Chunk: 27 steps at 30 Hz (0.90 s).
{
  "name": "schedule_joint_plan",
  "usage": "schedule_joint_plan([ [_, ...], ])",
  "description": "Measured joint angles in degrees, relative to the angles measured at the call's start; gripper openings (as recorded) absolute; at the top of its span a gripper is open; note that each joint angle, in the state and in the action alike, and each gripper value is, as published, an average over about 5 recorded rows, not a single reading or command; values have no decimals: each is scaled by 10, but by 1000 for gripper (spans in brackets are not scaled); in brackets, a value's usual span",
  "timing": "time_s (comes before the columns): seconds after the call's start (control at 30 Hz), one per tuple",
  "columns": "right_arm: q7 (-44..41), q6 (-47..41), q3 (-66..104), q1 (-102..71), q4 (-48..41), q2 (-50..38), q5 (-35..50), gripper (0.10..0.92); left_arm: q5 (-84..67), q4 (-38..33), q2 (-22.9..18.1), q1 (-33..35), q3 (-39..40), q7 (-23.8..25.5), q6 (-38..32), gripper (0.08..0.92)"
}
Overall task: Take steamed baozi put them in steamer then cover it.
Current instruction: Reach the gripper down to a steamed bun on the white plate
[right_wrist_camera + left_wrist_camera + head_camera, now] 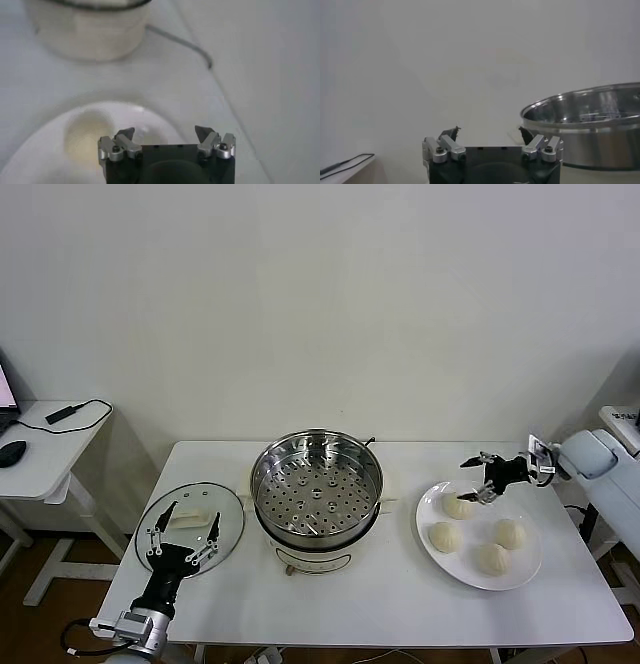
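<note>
Four cream-white baozi lie on a white plate (525, 572) at the right: one at the back left (458, 507), one at the left (445, 536), one at the right (509, 533), one at the front (491, 559). The steel steamer (316, 484) stands open at the table's middle, its perforated tray empty. My right gripper (481, 478) is open, moving well above the plate's back edge, which also shows in the right wrist view (85, 137). My left gripper (180, 534) is open over the glass lid (189, 527) at the left. The steamer's rim shows in the left wrist view (585, 107).
The steamer's white base (90, 30) and its cord (185, 45) show in the right wrist view. A side table (40, 449) with a mouse and cable stands at the far left. A white wall is behind the table.
</note>
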Motion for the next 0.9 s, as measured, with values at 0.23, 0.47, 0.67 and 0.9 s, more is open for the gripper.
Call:
schedule_joint_plan([
  [0.23,-31,6,-37,27,-43,33,-60,823,2,5,-1,-1,1,0,-5,823],
  [0.47,-24,16,-52,35,-79,64,-94,823,4,12,0,-4,2,0,-8,823],
  [0.67,-7,25,-58,40,-107,89,-116,823,6,14,-1,-4,5,-1,-8,823],
  [0.9,1,31,-64,43,-128,109,-136,823,9,17,-1,-5,6,-1,-10,823],
])
